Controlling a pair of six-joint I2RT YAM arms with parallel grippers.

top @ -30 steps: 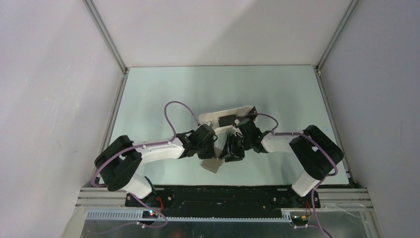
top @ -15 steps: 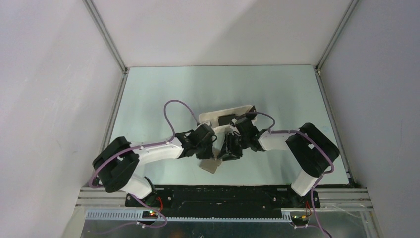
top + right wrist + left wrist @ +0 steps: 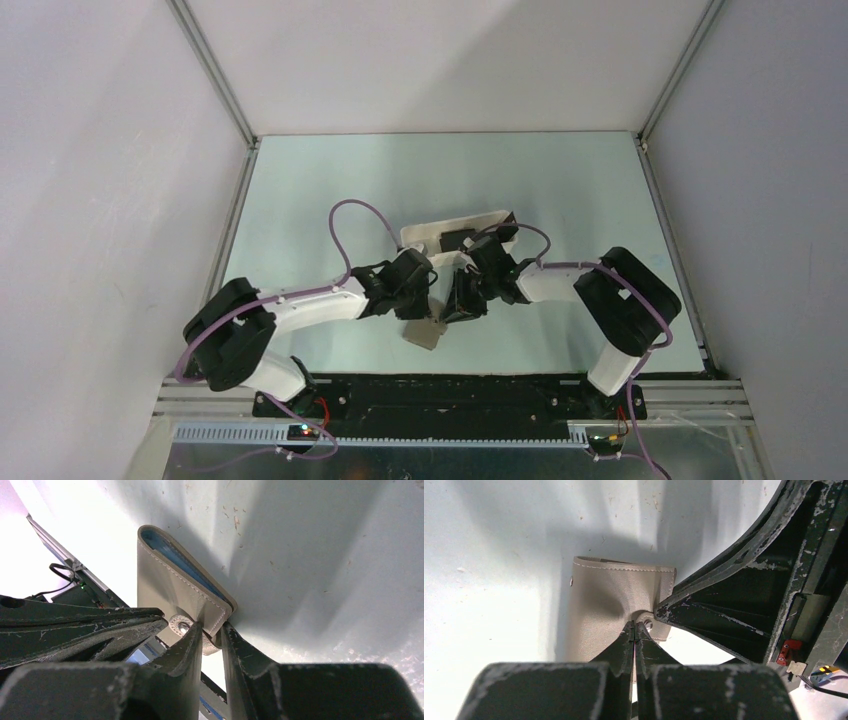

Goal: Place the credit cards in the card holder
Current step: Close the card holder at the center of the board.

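Slowly, over the last second, both arms had slid a little to the left above the pale table (image 3: 300,200). The right arm (image 3: 560,280) had pulled in most, and the left arm (image 3: 300,305) had hardly moved. Behind them lay the long white tray (image 3: 425,236), with a dark credit card (image 3: 458,241) in it, not yet picked up.

The card holder (image 3: 424,334) sat at the near middle of the table, right between the two grippers, and it had only shifted a tiny bit. It was folded, with just a thin strip of its blue pockets (image 3: 170,547) showing at the edge.

The left gripper (image 3: 634,627) had its fingers pressed tight together, holding nothing, just above the grey cover. The right gripper (image 3: 211,627) pinched the corner by the little tab, next to the round snap (image 3: 181,625).

So the small move looked like the right gripper closing on the holder. It was not open enough, and no card could go in yet.
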